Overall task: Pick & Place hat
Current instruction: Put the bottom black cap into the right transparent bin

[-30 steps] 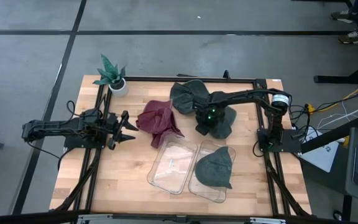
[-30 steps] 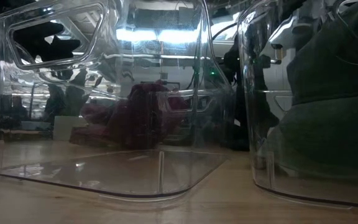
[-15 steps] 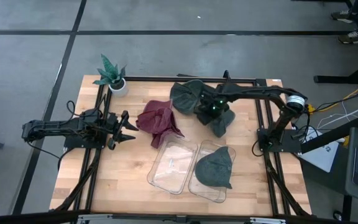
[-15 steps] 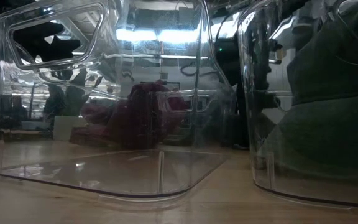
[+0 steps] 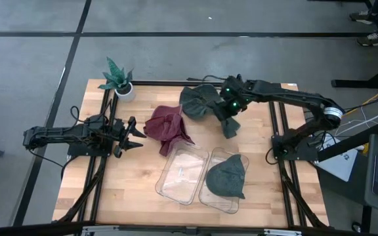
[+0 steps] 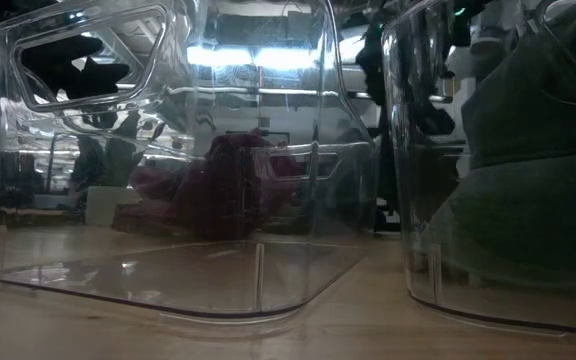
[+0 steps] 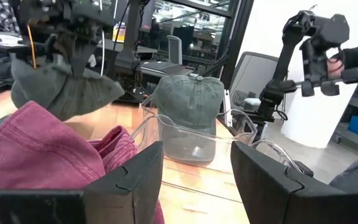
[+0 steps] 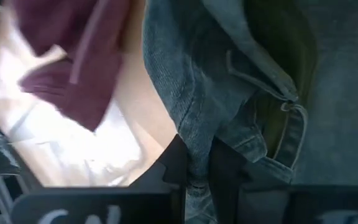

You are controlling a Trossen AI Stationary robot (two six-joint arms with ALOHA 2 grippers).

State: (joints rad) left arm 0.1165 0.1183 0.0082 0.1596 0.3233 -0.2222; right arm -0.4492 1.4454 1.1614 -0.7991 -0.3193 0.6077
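You are lifting a green hat (image 5: 229,122), hanging clear of the table in your right gripper (image 5: 227,109), whose fingers are pinching its fabric. One green hat (image 5: 227,176) is already sitting in the right-hand clear bin (image 5: 207,195); the bin (image 5: 181,172) beside it is waiting empty. The maroon hat (image 5: 168,126) and another green one (image 5: 196,100) are lying unplaced. Your left gripper (image 5: 135,134) is resting spread near the maroon hat.
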